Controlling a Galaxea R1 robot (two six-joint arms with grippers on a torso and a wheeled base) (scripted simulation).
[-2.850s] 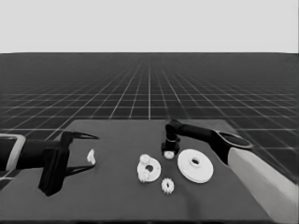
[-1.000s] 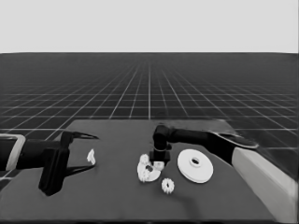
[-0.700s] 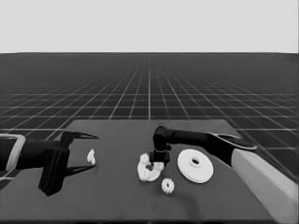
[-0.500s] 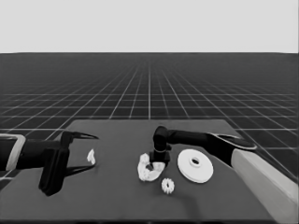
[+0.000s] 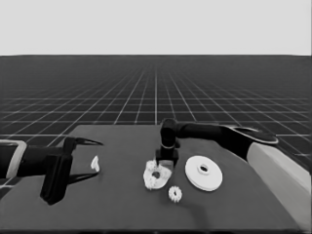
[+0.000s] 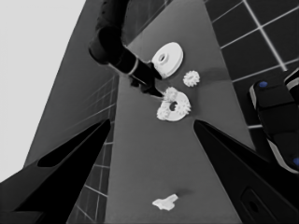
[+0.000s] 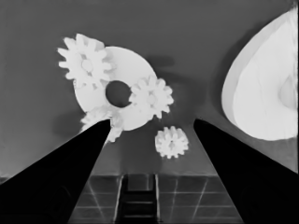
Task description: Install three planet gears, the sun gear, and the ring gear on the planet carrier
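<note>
The smaller round part (image 5: 152, 181) lies mid-table with three small gears on it: one (image 7: 85, 60) at its rim, one (image 7: 150, 97) beside the centre hole, and one (image 7: 99, 122) half hidden by a finger. My right gripper (image 5: 165, 164) hangs just over this part's far edge, open, with nothing between its fingers (image 7: 70, 163). A fourth gear (image 5: 175, 193) lies loose on the table in front. The larger round part (image 5: 204, 172) rests flat to the right. My left gripper (image 5: 80, 158) waits open over the table's left end.
A thin white piece (image 5: 95, 163) lies by the left gripper's fingers, not held. The right arm's pale grey part (image 5: 280, 175) fills the lower right. Dark machinery with blue lights (image 6: 275, 116) shows past the table's edge.
The right gripper has moved left and toward the front, from behind and to the left of the larger round part to just over the smaller one. The left arm has not moved.
</note>
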